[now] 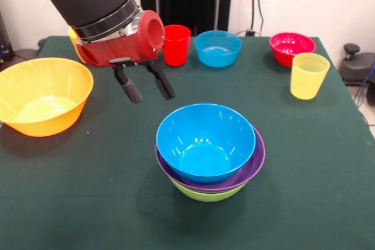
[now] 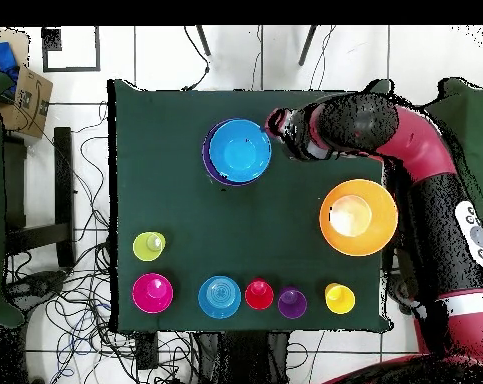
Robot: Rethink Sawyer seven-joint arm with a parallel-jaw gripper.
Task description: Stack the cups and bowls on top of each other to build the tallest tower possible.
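A blue bowl [image 1: 205, 141] sits nested in a purple bowl [image 1: 253, 165], which rests in a green bowl [image 1: 205, 194]; together they make a low tower [image 2: 238, 152] at mid-table. My gripper [image 1: 152, 96] hangs open and empty, up and to the left of this pile. The wide orange bowl [image 1: 41, 95] stands alone at the left. Along the far edge are a red cup [image 1: 176, 45], a small blue bowl [image 1: 218, 48] and a red-pink bowl [image 1: 291, 48], with a pale yellow cup [image 1: 309, 74] nearer. The arm hides most of an orange-yellow cup [image 2: 339, 298] and all of a purple cup [image 2: 292, 302].
The green table cloth [image 1: 88, 203] ends close to the orange bowl on the left and to the pale yellow cup on the right. Cables and a cardboard box [image 2: 30, 95] lie on the floor around the table.
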